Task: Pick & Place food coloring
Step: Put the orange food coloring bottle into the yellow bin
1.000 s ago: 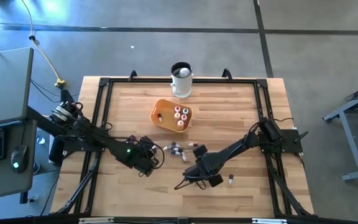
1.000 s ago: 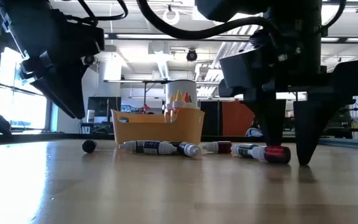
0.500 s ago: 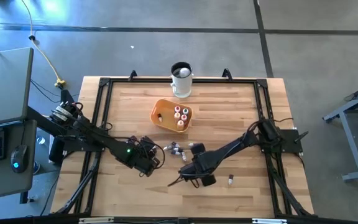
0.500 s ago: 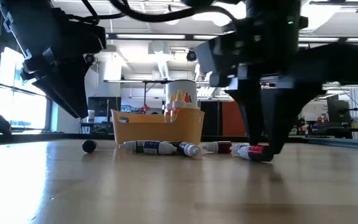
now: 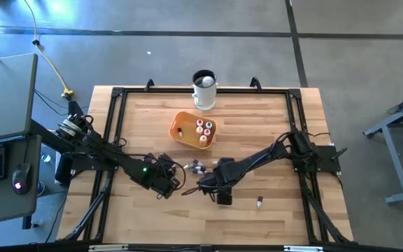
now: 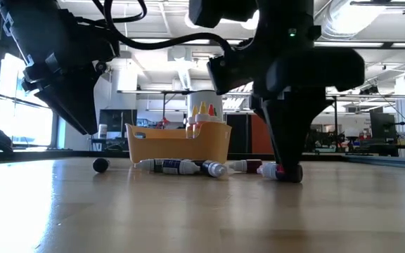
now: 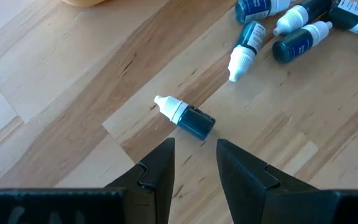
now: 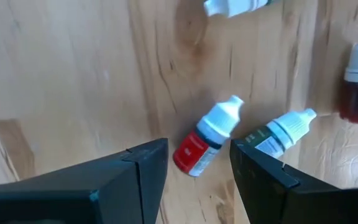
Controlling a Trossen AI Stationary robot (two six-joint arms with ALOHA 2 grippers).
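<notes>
Your right gripper [image 8: 193,163] has turned and shifted a little over the last second and now hangs low over the loose food coloring bottles — fingers spread, a red bottle [image 8: 205,144] lying between them, not yet pinched. It looks lined up for a grasp. The other bottles lie close beside it on the table [image 5: 271,122]; several already stand in the orange bowl [image 5: 182,127]. Your left gripper [image 7: 193,163] hasn't moved — open over a dark bottle [image 7: 187,117].
</notes>
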